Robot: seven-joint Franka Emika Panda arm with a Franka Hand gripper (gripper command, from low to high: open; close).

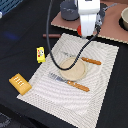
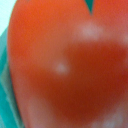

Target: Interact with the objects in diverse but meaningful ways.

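The wrist view is filled by the red tomato (image 2: 60,70), blurred, pressed close beneath the gripper (image 1: 88,34), beyond the plate (image 1: 73,69). Whether the jaws are clamped cannot be told. Smooth, round and light, it is best gripped across its widest part.

Red tomato (image 2: 60,65) filling the wrist view, blurred. Yellow block (image 1: 40,54) beside the striped placemat (image 1: 45,87); ridged orange-yellow pastry (image 1: 20,83) nearby on dark cloth.

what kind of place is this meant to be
Probably a mock dining table for robot practice: a striped cloth placemat holds a round beige plate, flanked by an orange-handled fork and orange-handled knife.
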